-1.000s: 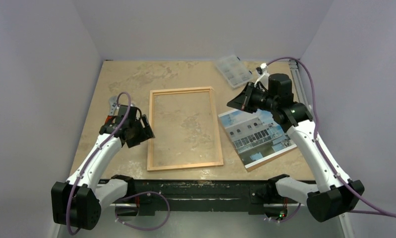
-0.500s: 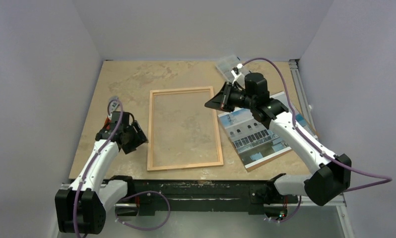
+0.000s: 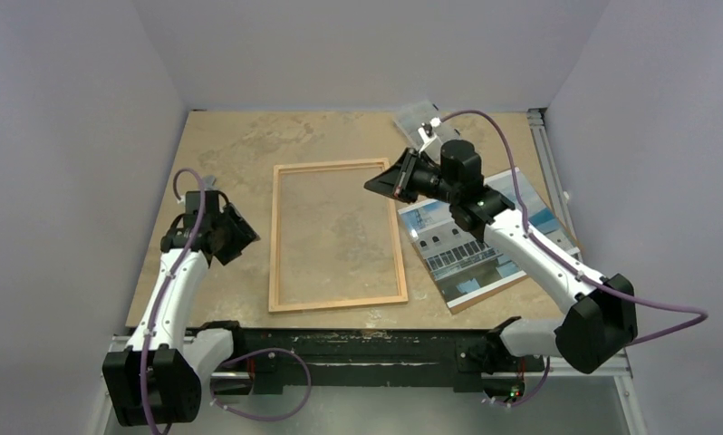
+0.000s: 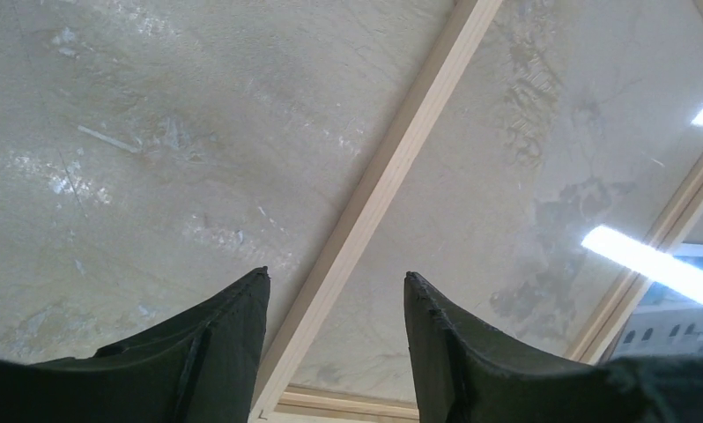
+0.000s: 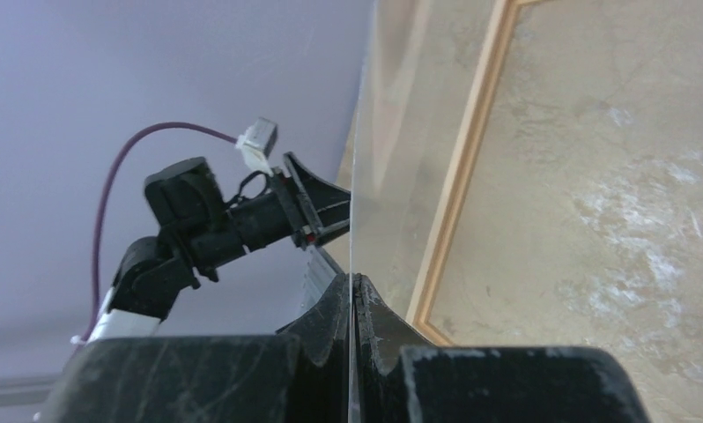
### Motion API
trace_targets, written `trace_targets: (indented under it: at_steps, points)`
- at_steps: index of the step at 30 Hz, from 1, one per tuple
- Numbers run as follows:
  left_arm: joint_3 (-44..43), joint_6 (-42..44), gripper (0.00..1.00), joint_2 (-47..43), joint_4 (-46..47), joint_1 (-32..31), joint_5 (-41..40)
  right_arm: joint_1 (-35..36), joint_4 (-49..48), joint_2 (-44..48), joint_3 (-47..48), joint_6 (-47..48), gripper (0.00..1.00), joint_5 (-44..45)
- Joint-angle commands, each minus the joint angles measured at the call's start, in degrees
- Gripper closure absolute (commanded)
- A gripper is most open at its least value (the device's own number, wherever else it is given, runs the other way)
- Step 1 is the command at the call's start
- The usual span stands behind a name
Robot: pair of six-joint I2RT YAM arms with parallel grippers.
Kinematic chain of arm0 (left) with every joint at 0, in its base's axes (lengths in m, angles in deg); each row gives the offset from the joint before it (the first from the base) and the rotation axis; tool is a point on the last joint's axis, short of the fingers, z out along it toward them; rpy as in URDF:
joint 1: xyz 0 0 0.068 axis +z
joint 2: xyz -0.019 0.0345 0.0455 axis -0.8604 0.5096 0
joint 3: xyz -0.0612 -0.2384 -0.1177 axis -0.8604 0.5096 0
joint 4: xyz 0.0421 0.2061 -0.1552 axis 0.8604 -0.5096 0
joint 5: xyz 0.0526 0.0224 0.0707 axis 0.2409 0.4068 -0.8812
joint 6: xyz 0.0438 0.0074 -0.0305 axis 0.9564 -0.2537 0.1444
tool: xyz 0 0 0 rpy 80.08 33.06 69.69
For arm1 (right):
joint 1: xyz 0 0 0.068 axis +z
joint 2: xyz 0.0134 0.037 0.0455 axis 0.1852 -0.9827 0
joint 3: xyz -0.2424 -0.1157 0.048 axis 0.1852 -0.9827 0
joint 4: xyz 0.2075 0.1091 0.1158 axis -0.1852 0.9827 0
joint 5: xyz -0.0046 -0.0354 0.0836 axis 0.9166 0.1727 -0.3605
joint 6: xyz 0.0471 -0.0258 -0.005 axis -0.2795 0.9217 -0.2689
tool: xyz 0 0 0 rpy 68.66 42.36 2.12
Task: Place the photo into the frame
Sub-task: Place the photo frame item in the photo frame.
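The light wood frame lies flat mid-table; its left rail runs between and below my left fingers, and a rail shows in the right wrist view. The photo, building side up, lies right of the frame on a brown backing board; its corner shows in the left wrist view. My left gripper is open and empty, just left of the frame. My right gripper hovers over the frame's top right corner, shut on a thin clear pane seen edge-on.
A clear plastic organiser box sits at the back, behind my right arm. An aluminium rail runs along the table's right edge. Walls close in the table on the left, back and right.
My right gripper has swung left from over the photo to over the frame's top right corner, still shut. My left gripper has drawn back to the left, off the frame's left rail.
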Motion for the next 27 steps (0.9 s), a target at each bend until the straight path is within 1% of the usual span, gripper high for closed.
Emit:
trace_targets:
  at_steps: [1,3,8,12,17,22,24,27]
  points:
    - [0.04,-2.98,0.45,0.86,3.44,0.49,-0.22,0.16,-9.46,1.41,-9.55,-5.07,1.00,6.26]
    - [2.02,-2.72,0.45,0.40,4.97,0.56,0.08,0.15,-11.70,0.69,-13.23,-5.51,1.00,6.97]
    - [7.77,-0.54,0.46,-0.66,9.82,0.49,2.82,0.22,-14.54,-1.13,-17.25,-3.69,1.00,6.67]
    - [9.80,0.34,0.47,0.81,12.39,0.49,5.72,0.14,-13.35,-0.80,-20.28,-3.94,1.00,8.92]
    - [12.19,0.30,0.49,1.40,14.95,0.47,7.42,0.15,-12.57,3.72,-26.31,-6.08,1.00,14.47]
    - [13.87,-0.04,0.49,2.44,17.51,0.39,10.03,0.20,-12.97,12.36,-35.20,-9.60,1.00,21.26]
    - [14.58,-0.11,0.49,2.71,18.43,0.31,10.79,0.17,-13.46,14.65,-37.47,-9.81,1.00,21.37]
    - [15.13,-0.04,0.49,3.18,19.68,0.04,11.45,0.18,-14.17,15.06,-38.62,-7.73,1.00,19.09]
